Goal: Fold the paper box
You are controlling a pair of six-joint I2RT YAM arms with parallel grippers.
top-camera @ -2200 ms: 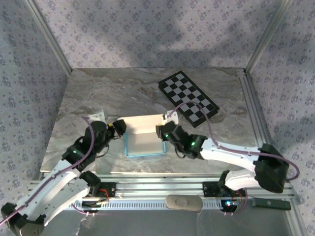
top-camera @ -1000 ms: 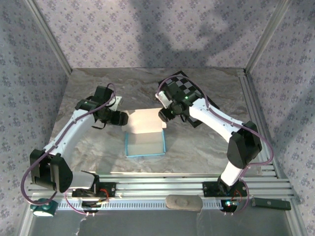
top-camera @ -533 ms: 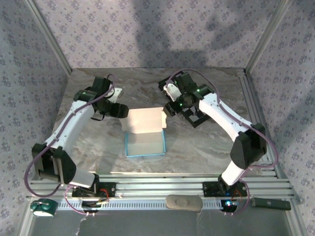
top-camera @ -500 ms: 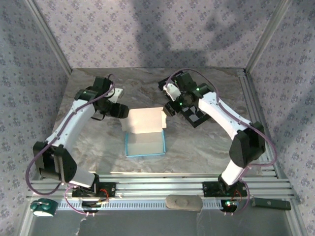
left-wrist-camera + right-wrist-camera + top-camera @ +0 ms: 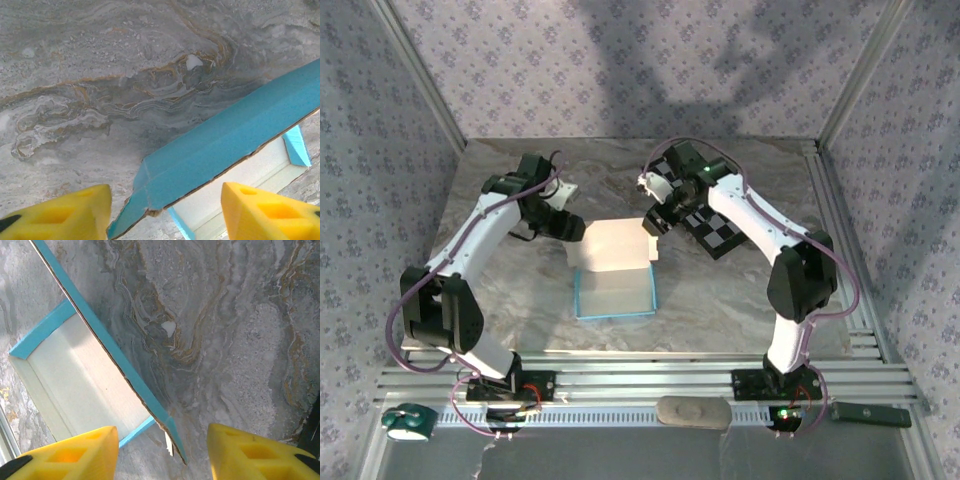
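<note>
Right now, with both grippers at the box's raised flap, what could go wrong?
The flap of the paper box stands ungripped inside the open left gripper and right gripper; it may drop either way. Its corner by the left gripper looks frayed and could crumple. The right arm passes over the checkerboard and might nudge it.

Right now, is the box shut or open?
Open. The box has its lid flap standing up at the far edge, and the white inside shows.

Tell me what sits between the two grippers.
In the top view, the raised white flap of the paper box stands between the left gripper and the right gripper.
</note>
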